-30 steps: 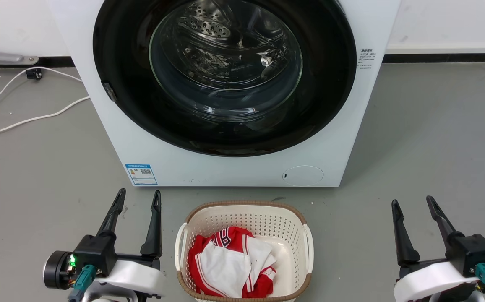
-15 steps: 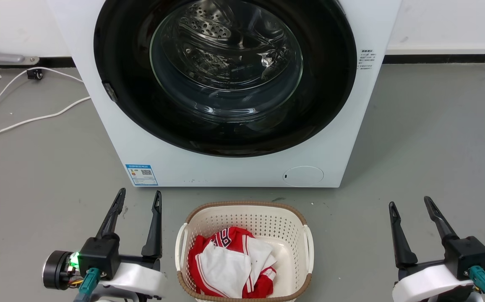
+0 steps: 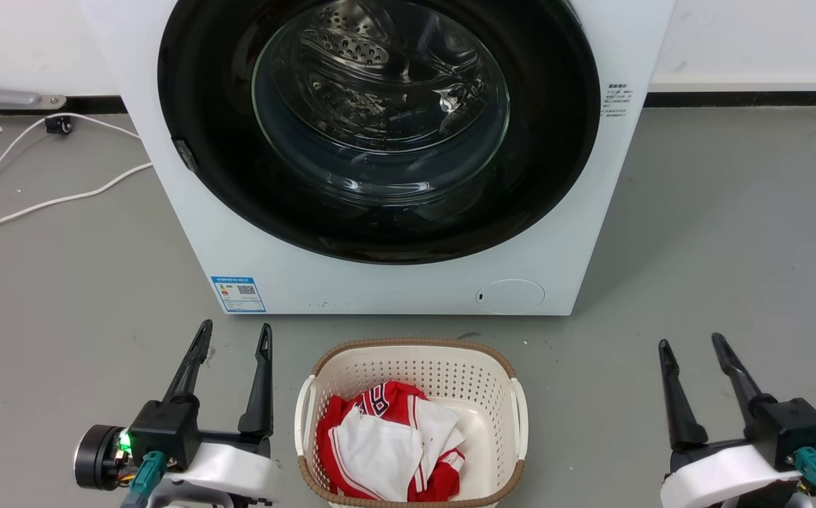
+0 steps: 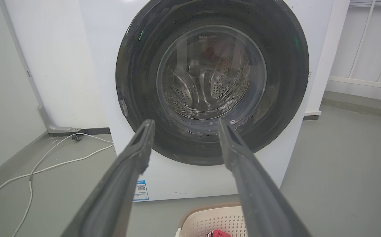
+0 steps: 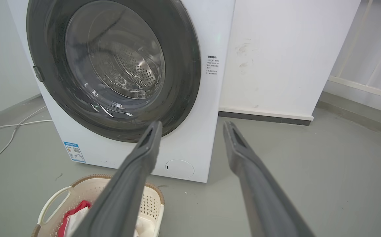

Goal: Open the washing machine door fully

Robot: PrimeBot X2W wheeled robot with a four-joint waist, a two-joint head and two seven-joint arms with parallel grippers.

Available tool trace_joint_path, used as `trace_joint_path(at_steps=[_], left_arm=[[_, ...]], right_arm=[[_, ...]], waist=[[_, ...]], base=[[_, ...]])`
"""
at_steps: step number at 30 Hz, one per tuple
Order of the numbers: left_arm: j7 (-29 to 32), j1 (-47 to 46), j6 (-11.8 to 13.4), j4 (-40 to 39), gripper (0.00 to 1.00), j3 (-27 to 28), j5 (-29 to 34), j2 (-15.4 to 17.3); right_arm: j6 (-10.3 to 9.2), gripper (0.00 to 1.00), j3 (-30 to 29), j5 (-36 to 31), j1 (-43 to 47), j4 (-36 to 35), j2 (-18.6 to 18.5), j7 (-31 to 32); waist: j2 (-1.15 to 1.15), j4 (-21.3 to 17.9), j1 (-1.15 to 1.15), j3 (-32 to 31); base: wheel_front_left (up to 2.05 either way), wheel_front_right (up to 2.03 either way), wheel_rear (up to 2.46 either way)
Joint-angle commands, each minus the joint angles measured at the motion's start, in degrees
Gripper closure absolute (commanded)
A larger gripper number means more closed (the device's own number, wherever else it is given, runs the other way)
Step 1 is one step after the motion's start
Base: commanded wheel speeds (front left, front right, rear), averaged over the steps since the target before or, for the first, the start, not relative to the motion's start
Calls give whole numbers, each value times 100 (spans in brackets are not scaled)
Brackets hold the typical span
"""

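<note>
Right gripper (image 3: 690, 342) nudged slightly; washing machine door (image 3: 380, 120) apparently unmoved.

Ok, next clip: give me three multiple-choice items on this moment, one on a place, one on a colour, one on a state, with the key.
1. Where does the laundry basket stand relative to the washing machine?
A. on top of it
B. on the floor in front of it
C. behind it

2. What colours are the clothes in the basket?
A. blue and yellow
B. red and white
C. green and black

3. How is the washing machine door?
A. swung fully open
B. taken off and lying flat
C. shut against the machine's front

Key:
1 B: the head view shows it on the floor before the machine, between the left claw and the right claw.
2 B: red fabric with white panels lies in it.
3 C: the black disc sits flush on the white front.
</note>
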Motion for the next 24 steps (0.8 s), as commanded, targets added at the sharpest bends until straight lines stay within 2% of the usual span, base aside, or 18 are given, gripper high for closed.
trace_joint_path(at_steps=[1,7,10,13,24], left_arm=[[-15,70,-24,6,0,24,-4,-7],[-15,67,-46,20,0,50,0,-25],[-15,68,-51,23,0,63,-6,-31],[-15,66,-42,25,0,78,-15,-43],[-15,44,-48,39,0,142,-66,-73]], right_arm=[[-3,100,-2,32,28,13,3,-6],[-3,100,17,199,10,43,3,-38],[-3,100,1,527,-3,66,2,-90],[-3,100,-34,1444,-39,171,2,-154],[-2,100,-189,6402,-698,787,2,-337]], waist=[[0,0,0,0],[0,-3,0,1],[0,-6,0,-2],[0,-8,0,-8],[0,-40,0,13]], base=[[0,0,0],[0,0,0],[0,0,0],[0,0,0],[0,0,0]])
